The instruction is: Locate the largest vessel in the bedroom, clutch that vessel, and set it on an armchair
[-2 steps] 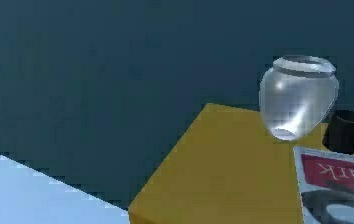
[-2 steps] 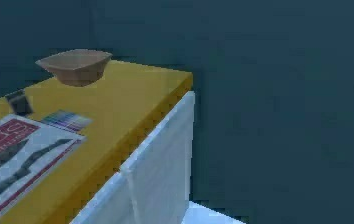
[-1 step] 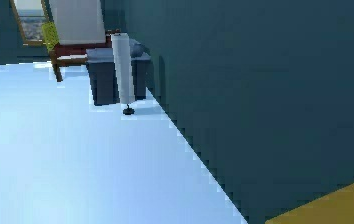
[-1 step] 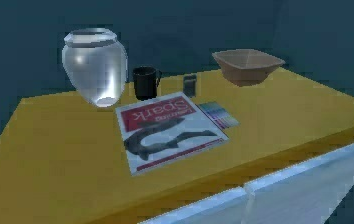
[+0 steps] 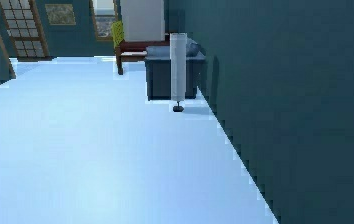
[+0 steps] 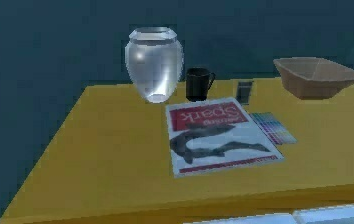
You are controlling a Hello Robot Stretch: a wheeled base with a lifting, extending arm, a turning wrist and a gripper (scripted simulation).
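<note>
Sighting glass vase [image 6: 152,62], long axis vertical, on the yellow counter [image 6: 85,150].
A black mug [image 6: 199,84] just beside it; end effector's state, and vase's bearing from it: cannot tell.

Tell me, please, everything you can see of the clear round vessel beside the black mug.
The clear vessel looks like pale see-through glass: a bulbous body, widest near the top and narrowing towards its base, with a short rim round a wide mouth. It stands upright, and I see nothing inside it. It sits at the far left part of the yellow table, left of the black mug. I cannot tell whether the two touch.
</note>
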